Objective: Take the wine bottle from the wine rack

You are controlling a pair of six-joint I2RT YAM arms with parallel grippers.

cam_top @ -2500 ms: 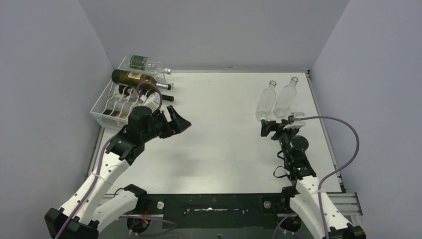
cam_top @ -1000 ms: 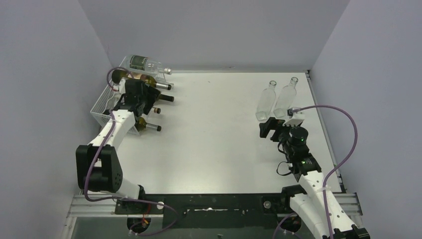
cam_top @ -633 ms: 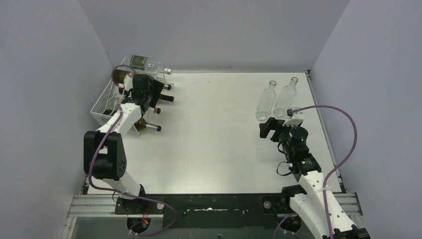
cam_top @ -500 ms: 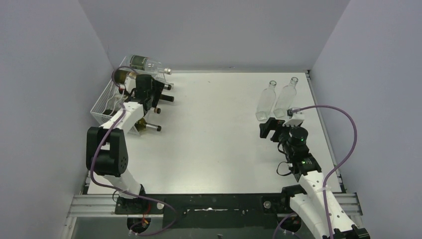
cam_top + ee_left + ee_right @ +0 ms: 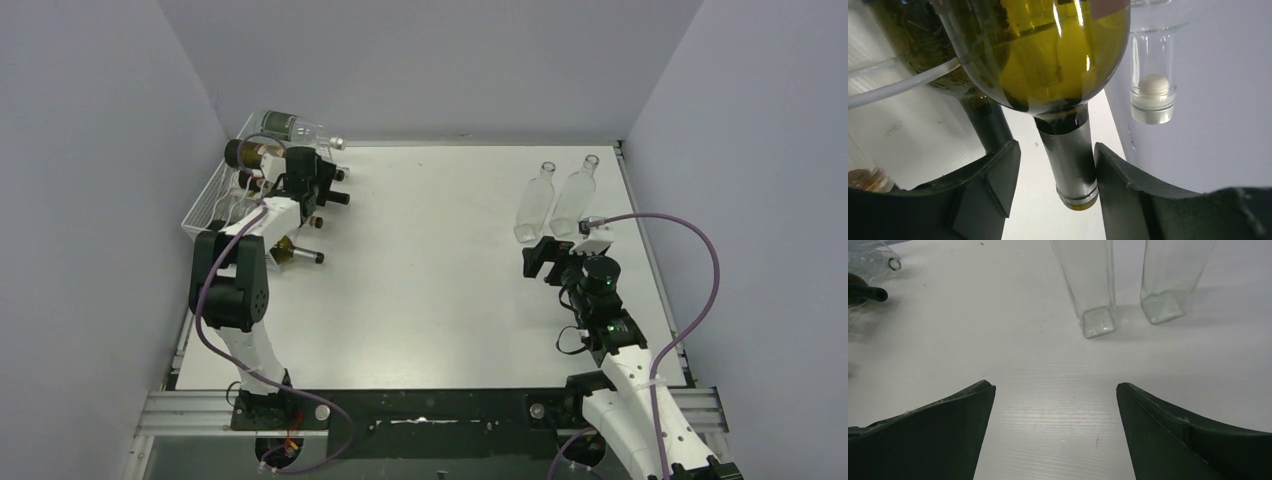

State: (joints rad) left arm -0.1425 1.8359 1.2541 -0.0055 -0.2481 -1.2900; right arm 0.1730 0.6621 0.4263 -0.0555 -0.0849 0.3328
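The whitish wire wine rack [image 5: 208, 208] stands at the table's far left and holds several lying bottles. An olive-green wine bottle [image 5: 252, 152] with a pale label lies in an upper row; in the left wrist view its body [image 5: 1048, 55] fills the top. Its dark foil neck [image 5: 1069, 162] hangs between my left gripper's [image 5: 314, 180] fingers. That gripper [image 5: 1054, 152] is open: the right finger [image 5: 1120, 190] is against the neck, the left finger [image 5: 990, 185] stands apart. My right gripper [image 5: 545, 258] is open and empty over the table [image 5: 1055, 387].
A clear corked bottle [image 5: 292, 128] lies on the rack's top, also in the left wrist view [image 5: 1153, 90]. A second dark neck [image 5: 987, 125] is beside the one between my left gripper's fingers. Another bottle [image 5: 300, 255] lies low in the rack. Two clear empty bottles [image 5: 535, 205] [image 5: 575, 195] stand at the far right.
My left arm has swung from the table's middle out to the rack, and its open gripper has come round the green bottle's neck. The right arm has barely moved.
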